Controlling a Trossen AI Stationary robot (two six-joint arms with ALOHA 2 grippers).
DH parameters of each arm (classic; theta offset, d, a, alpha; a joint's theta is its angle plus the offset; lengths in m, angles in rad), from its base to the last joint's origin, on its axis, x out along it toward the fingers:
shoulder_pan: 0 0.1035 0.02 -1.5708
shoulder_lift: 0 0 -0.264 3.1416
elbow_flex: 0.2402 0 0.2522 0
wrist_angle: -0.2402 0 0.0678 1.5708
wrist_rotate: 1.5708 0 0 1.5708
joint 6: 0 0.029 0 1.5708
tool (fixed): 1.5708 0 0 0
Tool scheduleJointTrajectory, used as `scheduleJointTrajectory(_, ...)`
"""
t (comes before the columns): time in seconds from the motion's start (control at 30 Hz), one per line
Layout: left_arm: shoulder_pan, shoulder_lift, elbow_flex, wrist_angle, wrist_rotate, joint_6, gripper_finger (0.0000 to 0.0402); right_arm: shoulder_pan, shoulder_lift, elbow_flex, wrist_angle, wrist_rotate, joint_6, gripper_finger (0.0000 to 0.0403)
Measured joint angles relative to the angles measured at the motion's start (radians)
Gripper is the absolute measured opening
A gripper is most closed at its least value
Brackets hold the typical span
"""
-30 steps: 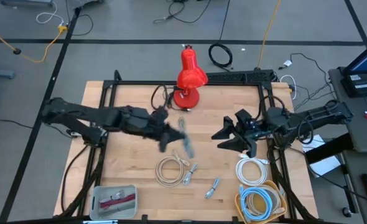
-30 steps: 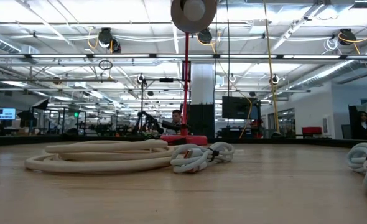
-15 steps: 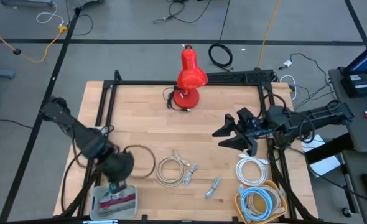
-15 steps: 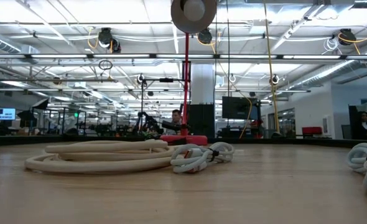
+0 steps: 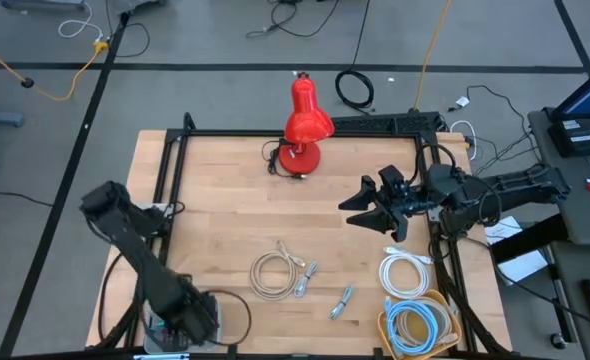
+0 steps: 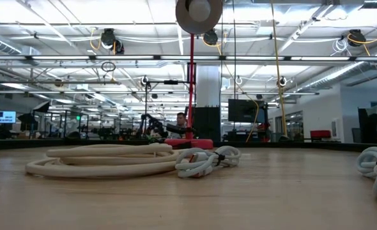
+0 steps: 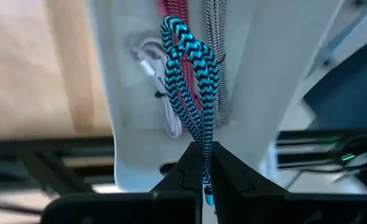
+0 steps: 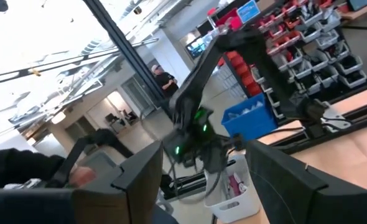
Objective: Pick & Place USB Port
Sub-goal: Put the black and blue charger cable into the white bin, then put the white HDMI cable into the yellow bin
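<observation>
cable over the bin

my left gripper [image 7: 205,177] pinches the blue cable [image 7: 190,62] tight above the bin [image 7: 270,68], so i can drop it in. right gripper [image 5: 370,212] waits, half open.

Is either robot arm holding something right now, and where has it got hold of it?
The left gripper pinches a blue-and-black braided cable near its lower end, above the white bin. The right gripper holds nothing.
</observation>
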Motion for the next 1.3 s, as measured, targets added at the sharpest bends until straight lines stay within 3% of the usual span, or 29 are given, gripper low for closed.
scheduleJointTrajectory(0.17, -0.009, 0.101, 0.0, -0.053, -0.014, 0.221, 0.0008, -0.021, 0.0, 0.0, -0.009, 0.0, 0.031, 0.0222)
scheduleJointTrajectory(0.33, 0.013, 0.125, 0.0, -0.027, -0.052, 0.284, 0.0008, -0.022, 0.0, 0.0, -0.008, -0.001, 0.052, 0.0222)
scheduleJointTrajectory(0.47, 0.037, 0.125, 0.0, -0.015, -0.077, 0.269, 0.0017, -0.021, 0.0, 0.0, -0.011, -0.001, 0.052, 0.0222)
scheduleJointTrajectory(0.77, 0.036, 0.124, 0.0, -0.006, -0.064, 0.231, 0.0117, -0.02, 0.0, 0.0, -0.013, -0.001, 0.057, 0.0222)
scheduleJointTrajectory(0.93, 0.025, 0.112, 0.006, -0.008, 0.017, 0.088, 0.0133, -0.02, 0.0, 0.0, -0.014, -0.004, 0.072, 0.0222)
scheduleJointTrajectory(1.0, 0.017, 0.073, 0.036, -0.007, 0.003, -0.012, 0.0132, -0.02, 0.0, 0.0, -0.014, -0.024, 0.079, 0.0222)
scheduleJointTrajectory(1.07, 0.011, 0.014, 0.076, -0.005, -0.084, -0.142, 0.0126, -0.02, 0.0, 0.0, -0.021, -0.028, 0.085, 0.0222)
scheduleJointTrajectory(1.17, 0.018, -0.089, 0.128, -0.008, -0.316, -0.377, 0.0115, -0.02, 0.0, 0.0, -0.045, -0.031, 0.097, 0.0222)
scheduleJointTrajectory(1.23, 0.03, -0.169, 0.156, -0.004, -0.549, -0.545, 0.0107, -0.02, 0.0, -0.001, -0.058, -0.031, 0.097, 0.0222)
scheduleJointTrajectory(1.3, 0.033, -0.249, 0.164, 0.027, -0.853, -0.694, 0.01, -0.02, 0.0, -0.001, -0.075, -0.031, 0.097, 0.0222)
